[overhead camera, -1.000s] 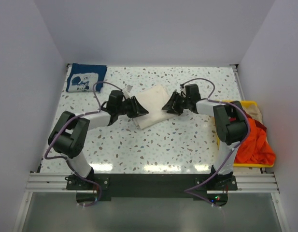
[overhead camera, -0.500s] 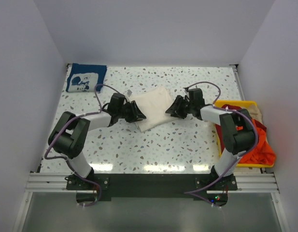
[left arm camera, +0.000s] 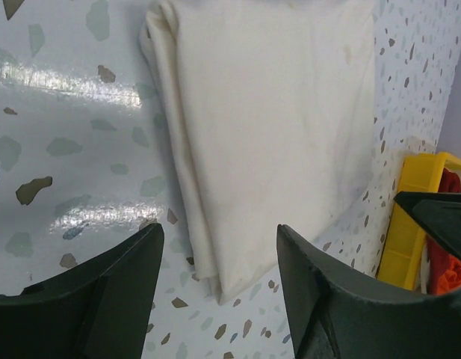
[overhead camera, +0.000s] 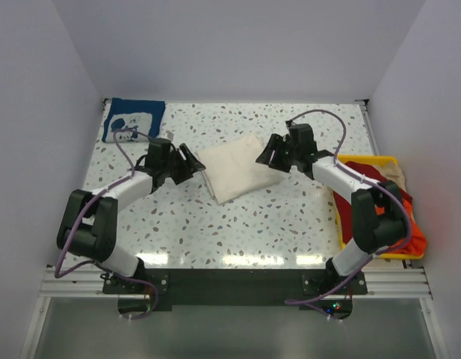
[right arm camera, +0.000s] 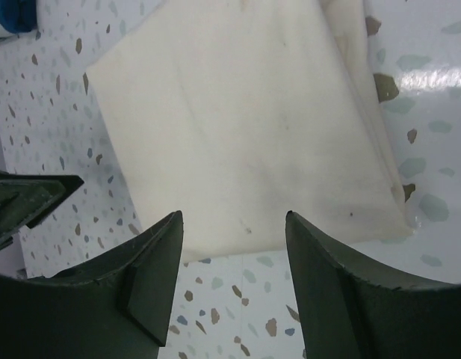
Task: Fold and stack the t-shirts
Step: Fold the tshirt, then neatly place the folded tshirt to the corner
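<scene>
The cream t-shirt (overhead camera: 241,166) lies folded into a flat, smooth packet at the middle of the speckled surface (overhead camera: 275,224), turned askew: its slightly longer axis runs from near-left to far-right. Stacked fold edges show along its left side. The left end effector (overhead camera: 187,158) and right end effector (overhead camera: 269,152) flank it, both spread open and empty. The navy blue t-shirt (overhead camera: 133,120) lies folded in the far left corner; the orange-red t-shirt (overhead camera: 398,224) spills from the yellow bin (overhead camera: 364,158)
</scene>
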You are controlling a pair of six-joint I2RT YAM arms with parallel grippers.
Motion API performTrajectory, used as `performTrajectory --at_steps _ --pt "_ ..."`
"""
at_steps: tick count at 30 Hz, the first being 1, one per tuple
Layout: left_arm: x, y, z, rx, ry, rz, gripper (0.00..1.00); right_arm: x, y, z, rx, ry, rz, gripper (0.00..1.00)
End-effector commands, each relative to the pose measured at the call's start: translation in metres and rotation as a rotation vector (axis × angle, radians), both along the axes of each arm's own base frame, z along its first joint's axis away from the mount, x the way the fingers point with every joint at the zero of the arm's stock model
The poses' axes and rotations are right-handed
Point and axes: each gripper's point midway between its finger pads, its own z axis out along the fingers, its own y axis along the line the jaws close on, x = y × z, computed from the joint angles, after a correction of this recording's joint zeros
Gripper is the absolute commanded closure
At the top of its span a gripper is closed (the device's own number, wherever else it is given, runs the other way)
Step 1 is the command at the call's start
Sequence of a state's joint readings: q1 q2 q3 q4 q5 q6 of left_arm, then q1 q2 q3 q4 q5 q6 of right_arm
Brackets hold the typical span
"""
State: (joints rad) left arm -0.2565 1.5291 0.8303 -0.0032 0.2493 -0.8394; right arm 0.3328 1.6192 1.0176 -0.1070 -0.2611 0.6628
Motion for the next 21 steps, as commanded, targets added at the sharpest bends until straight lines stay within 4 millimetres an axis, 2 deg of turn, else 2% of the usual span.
performTrajectory --at_steps 1,4,9,15,21 --pt "0.001 -0.006 -0.008 -0.054 0.022 0.026 0.32 0.018 -0.014 0.008 -0.111 -0.037 -0.023 0.39" --pt "0.001 -0.015 -0.019 -0.077 0.047 0.019 0.32 0.024 -0.015 0.006 -0.131 -0.040 -0.022 0.38" --pt "-0.001 -0.026 -0.039 -0.113 0.104 0.020 0.32 0.030 -0.023 -0.007 -0.171 -0.024 -0.041 0.37" --pt "0.002 -0.034 -0.055 -0.052 0.156 0.058 0.40 0.031 -0.025 -0.024 -0.178 0.006 -0.039 0.38" --pt "-0.002 -0.044 -0.076 0.021 0.214 0.128 0.46 0.030 -0.024 -0.022 -0.172 0.001 -0.037 0.38"
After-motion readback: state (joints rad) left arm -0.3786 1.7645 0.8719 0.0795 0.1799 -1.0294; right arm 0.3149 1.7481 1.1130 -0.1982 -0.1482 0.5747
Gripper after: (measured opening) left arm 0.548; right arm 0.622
